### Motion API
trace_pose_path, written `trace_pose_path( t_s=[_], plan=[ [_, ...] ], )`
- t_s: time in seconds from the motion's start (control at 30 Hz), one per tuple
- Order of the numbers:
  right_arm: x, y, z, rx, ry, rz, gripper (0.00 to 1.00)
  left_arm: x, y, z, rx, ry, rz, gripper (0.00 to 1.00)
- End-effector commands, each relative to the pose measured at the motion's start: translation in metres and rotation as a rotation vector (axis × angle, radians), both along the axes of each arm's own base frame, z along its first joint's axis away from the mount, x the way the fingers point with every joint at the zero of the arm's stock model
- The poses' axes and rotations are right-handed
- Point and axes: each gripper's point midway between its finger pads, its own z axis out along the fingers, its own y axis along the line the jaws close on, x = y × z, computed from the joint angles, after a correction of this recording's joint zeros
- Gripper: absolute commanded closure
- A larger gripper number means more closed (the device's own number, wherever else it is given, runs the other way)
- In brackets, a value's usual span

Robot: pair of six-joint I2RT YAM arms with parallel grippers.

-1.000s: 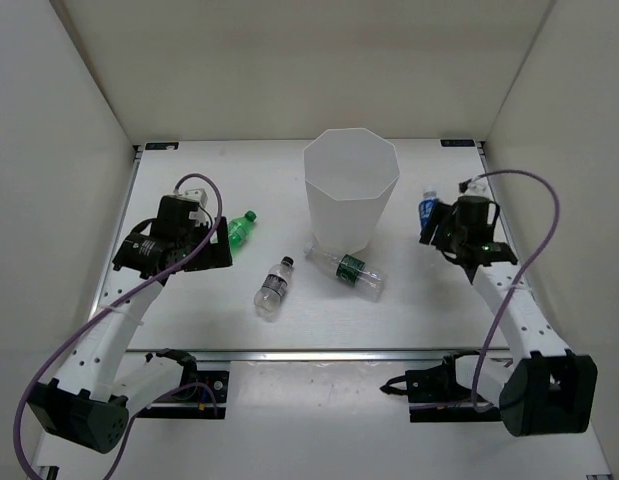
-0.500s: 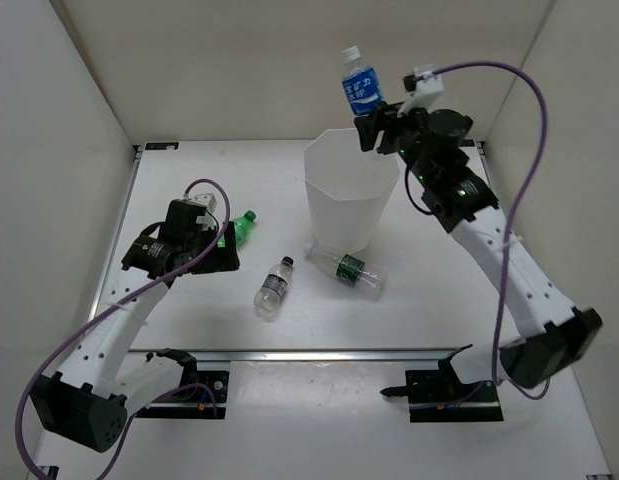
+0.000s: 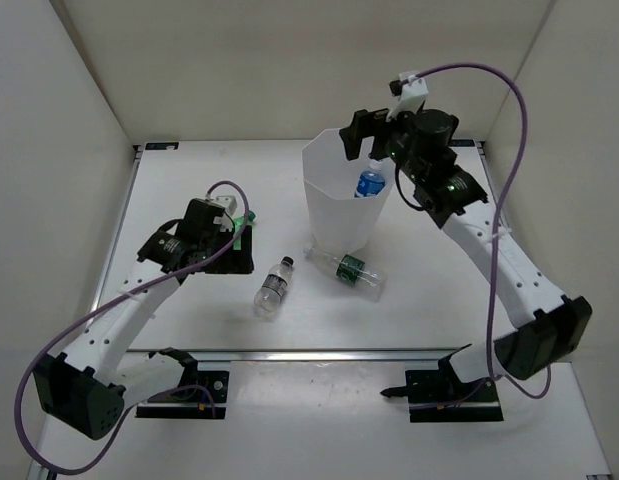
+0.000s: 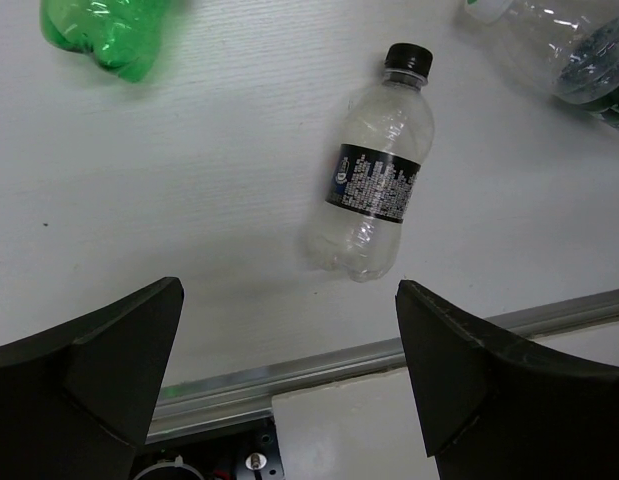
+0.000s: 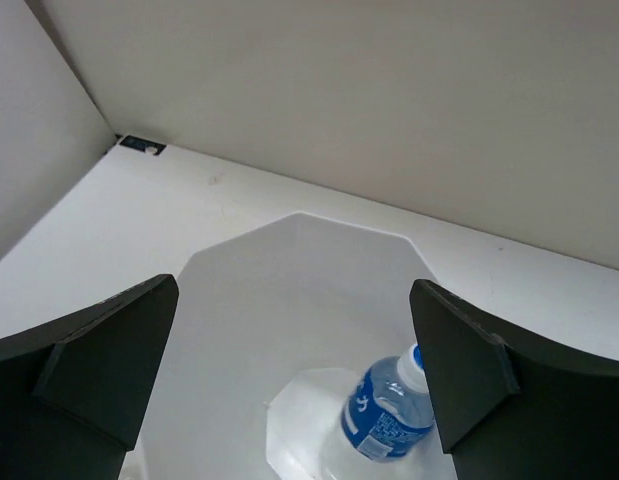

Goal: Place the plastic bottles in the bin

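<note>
Shows the right gripper (image 3: 371, 145) above the mouth of the bin (image 3: 324, 205), jaws spread wide and holding nothing. Places the blue-label bottle (image 3: 369, 183) inside the bin, cap upward, toward the bin's right-hand wall; cannot tell whether it rests on the bottom. Shows the left gripper (image 3: 237, 246) to the left of the bin, likewise spread and empty, looking down on the grey-label bottle (image 4: 374, 195), which lies on the table (image 4: 189, 180) in front of the bin. Puts the all-green bottle (image 4: 114, 30) left of the bin and the green-label bottle (image 3: 351, 270) on its side just beside the bin's base. Judged best for a clean finish: lift the right gripper straight up from the bin before swinging aside, clear of the rim. For the likely next pick, centre the left jaws across the grey-label bottle's waist, square to its long axis, and descend until both fingers straddle it.
</note>
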Motion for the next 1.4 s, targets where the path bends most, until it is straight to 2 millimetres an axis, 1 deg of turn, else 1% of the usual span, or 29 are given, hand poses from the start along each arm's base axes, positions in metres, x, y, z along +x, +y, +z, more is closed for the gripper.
trace_pose_path(
  t_s=[0.0,0.03,0.07,0.13,0.17,0.2,0.27,0.3,0.33,0.37,0.4,0.43,0.5,0.53,0.57,0.73,0.8,0.87,0.9,0.93,0.97,1.07,1.13,1.17,1.23,1.27,1.3,1.33,1.37],
  plan=[
    [-0.030,-0.036,0.045,0.064,-0.080,-0.093,0.01,0.004,-0.016,-0.007,-0.004,0.005,-0.058,0.01],
    [-0.039,-0.050,0.045,0.066,-0.082,-0.125,0.00,0.006,-0.023,-0.008,-0.012,0.004,-0.069,0.01],
    [-0.045,-0.067,0.033,0.059,-0.058,-0.175,0.01,0.007,-0.029,-0.013,-0.011,0.013,-0.089,0.01],
    [-0.058,-0.090,0.016,0.057,-0.013,-0.226,0.01,0.009,-0.036,-0.021,-0.009,0.021,-0.103,0.02],
    [-0.059,-0.107,-0.008,0.052,0.056,-0.277,0.00,0.009,-0.042,-0.025,-0.017,0.039,-0.116,0.01],
    [-0.070,-0.118,-0.018,0.061,0.101,-0.299,0.01,0.013,-0.046,-0.029,-0.020,0.046,-0.118,0.01],
    [-0.085,-0.153,-0.042,0.087,0.166,-0.379,0.01,0.014,-0.058,-0.038,-0.025,0.066,-0.151,0.01],
    [-0.090,-0.161,-0.054,0.075,0.202,-0.398,0.01,0.014,-0.064,-0.047,-0.012,0.084,-0.170,0.02],
    [-0.095,-0.173,-0.071,0.061,0.247,-0.417,0.01,0.018,-0.063,-0.052,0.014,0.084,-0.153,0.02],
    [-0.100,-0.185,-0.080,0.063,0.270,-0.451,0.01,0.016,-0.069,-0.062,0.030,0.114,-0.170,0.01],
    [-0.108,-0.187,-0.088,0.062,0.304,-0.457,0.01,0.017,-0.070,-0.074,0.046,0.146,-0.169,0.01],
    [-0.114,-0.197,-0.097,0.063,0.324,-0.487,0.01,0.019,-0.068,-0.078,0.079,0.146,-0.155,0.01],
    [-0.123,-0.209,-0.117,0.066,0.359,-0.523,0.01,0.017,-0.070,-0.100,0.126,0.202,-0.168,0.01],
    [-0.127,-0.208,-0.115,0.069,0.340,-0.517,0.01,0.017,-0.071,-0.108,0.133,0.217,-0.164,0.01],
    [-0.129,-0.216,-0.122,0.077,0.356,-0.539,0.01,0.015,-0.074,-0.116,0.132,0.234,-0.169,0.01],
    [-0.138,-0.220,-0.144,0.051,0.413,-0.556,0.01,0.013,-0.083,-0.139,0.126,0.259,-0.179,0.03],
    [-0.140,-0.223,-0.148,0.032,0.424,-0.580,0.00,0.012,-0.086,-0.143,0.128,0.267,-0.181,0.15],
    [-0.143,-0.223,-0.150,0.014,0.424,-0.588,0.01,0.015,-0.085,-0.141,0.143,0.261,-0.169,0.38],
    [-0.141,-0.222,-0.149,0.014,0.413,-0.585,0.01,0.016,-0.083,-0.138,0.133,0.264,-0.151,0.46],
    [-0.142,-0.224,-0.149,0.018,0.406,-0.586,0.01,0.019,-0.082,-0.129,0.120,0.254,-0.143,0.52],
    [-0.145,-0.225,-0.153,0.014,0.412,-0.588,0.01,0.021,-0.080,-0.121,0.121,0.248,-0.138,0.54],
    [-0.148,-0.228,-0.157,0.011,0.418,-0.592,0.01,0.034,-0.070,-0.074,0.106,0.144,-0.080,0.57],
    [-0.149,-0.235,-0.169,0.011,0.451,-0.616,0.01,0.054,-0.067,-0.009,0.038,-0.010,-0.020,0.53],
    [-0.151,-0.236,-0.170,0.009,0.450,-0.621,0.01,0.057,-0.067,0.007,0.010,-0.044,-0.018,0.52],
    [-0.154,-0.240,-0.185,0.018,0.484,-0.628,0.00,0.077,-0.077,0.089,-0.090,-0.257,-0.012,0.48],
    [-0.155,-0.239,-0.191,0.023,0.497,-0.626,0.00,0.080,-0.083,0.106,-0.103,-0.305,-0.033,0.47],
    [-0.158,-0.238,-0.197,0.032,0.512,-0.621,0.01,0.089,-0.089,0.145,-0.148,-0.397,-0.030,0.47],
    [-0.158,-0.235,-0.203,0.040,0.518,-0.610,0.01,0.096,-0.102,0.177,-0.198,-0.466,-0.055,0.46],
    [-0.158,-0.235,-0.206,0.041,0.522,-0.610,0.01,0.104,-0.113,0.182,-0.204,-0.480,-0.075,0.45]
  ],
)
